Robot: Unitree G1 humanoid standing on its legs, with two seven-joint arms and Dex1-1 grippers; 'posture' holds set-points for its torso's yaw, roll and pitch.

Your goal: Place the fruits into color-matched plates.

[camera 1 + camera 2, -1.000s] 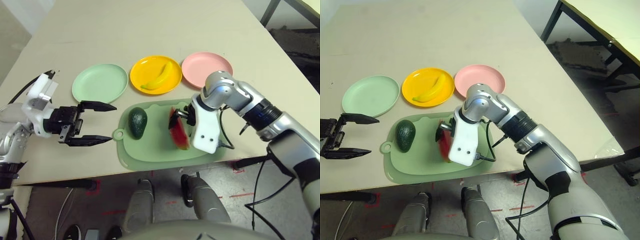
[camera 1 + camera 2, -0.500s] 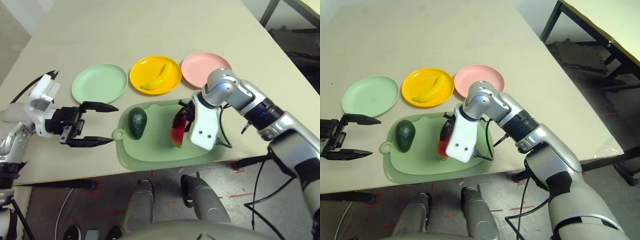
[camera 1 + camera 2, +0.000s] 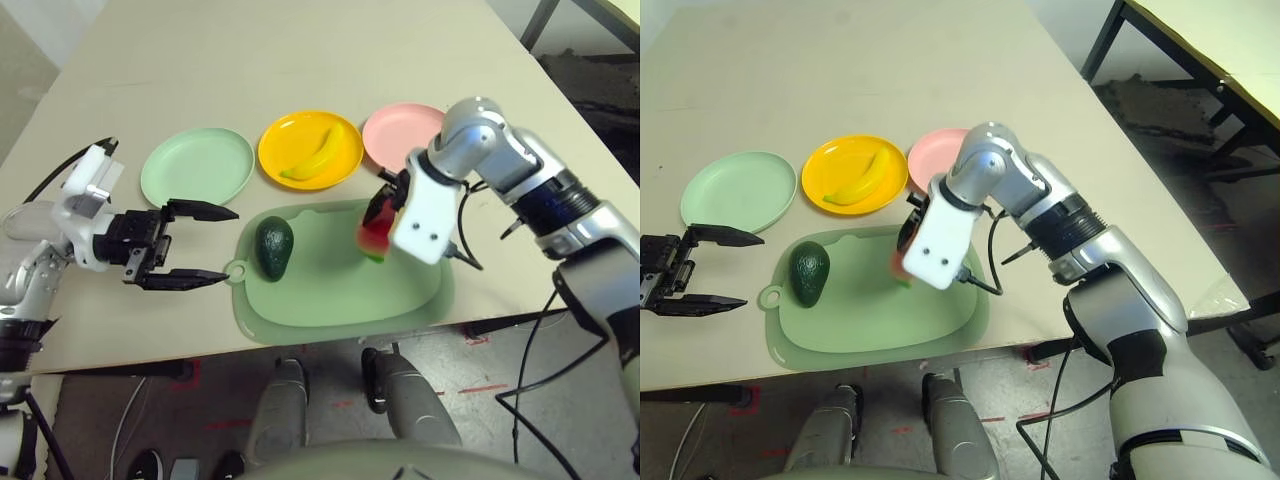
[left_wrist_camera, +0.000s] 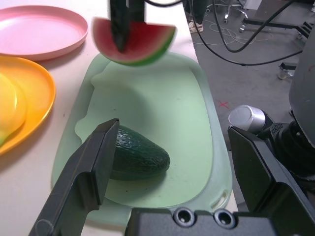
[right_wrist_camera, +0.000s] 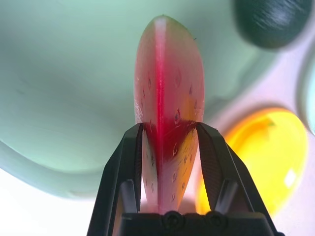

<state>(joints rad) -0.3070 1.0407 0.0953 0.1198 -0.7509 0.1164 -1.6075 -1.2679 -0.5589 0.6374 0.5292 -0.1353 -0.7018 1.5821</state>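
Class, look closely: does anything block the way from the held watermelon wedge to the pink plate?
Nothing visible does. The right gripper holds the watermelon wedge above the cutting board; the pink plate lies beyond, bare.

The two eye views look down and forward from the head over the table [image 3: 300, 60], both taking in the three plates and the board [image 3: 330, 290]; the right eye sits further right, catching more floor beyond the table edge; the left wrist view looks low and close across the board at the avocado [image 4: 138, 160] and wedge [image 4: 135, 42]; the right wrist view looks down, very near, on the wedge over the board.
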